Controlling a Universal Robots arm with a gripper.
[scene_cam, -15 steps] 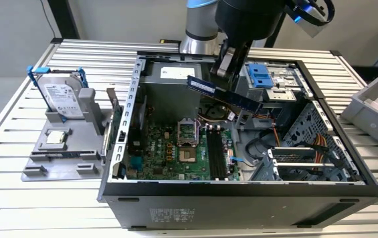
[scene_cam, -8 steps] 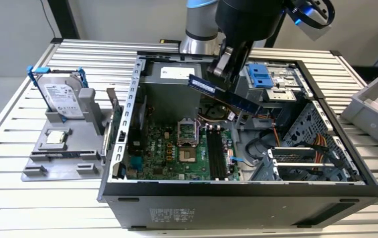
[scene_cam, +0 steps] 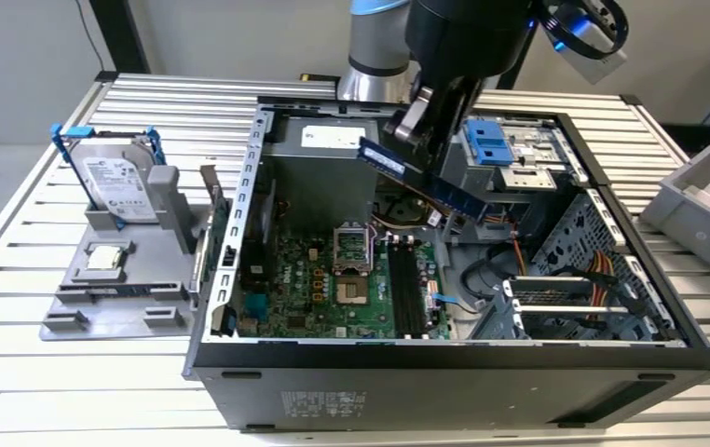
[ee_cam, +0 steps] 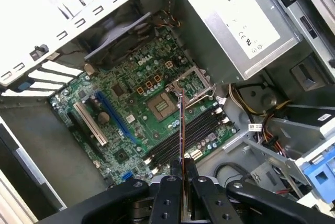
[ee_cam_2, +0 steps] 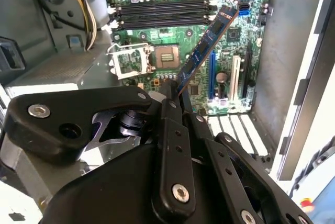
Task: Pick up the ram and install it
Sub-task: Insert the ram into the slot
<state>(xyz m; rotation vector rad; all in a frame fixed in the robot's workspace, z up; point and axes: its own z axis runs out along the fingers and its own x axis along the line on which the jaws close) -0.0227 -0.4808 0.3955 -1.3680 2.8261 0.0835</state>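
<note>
table [scene_cam: 7,223] carried the open computer case [scene_cam: 455,377] | motherboard [scene_cam: 318,289] lay flat on the case's floor | fingers [ee_cam: 170,187] hung above the case, clamped tight on the middle of the ram [scene_cam: 436,186] | ram tilted in mid-air over the case's motherboard, touching no slot

Case open from above
Clear air between the ram [scene_cam: 448,193] and memory slots [scene_cam: 407,289]; cables [scene_cam: 579,265] and drive cage [scene_cam: 517,158] crowd the exterior view's right.

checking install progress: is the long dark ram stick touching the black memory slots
Apart. In the exterior view the long dark ram stick hangs well above the black memory slots.
</note>
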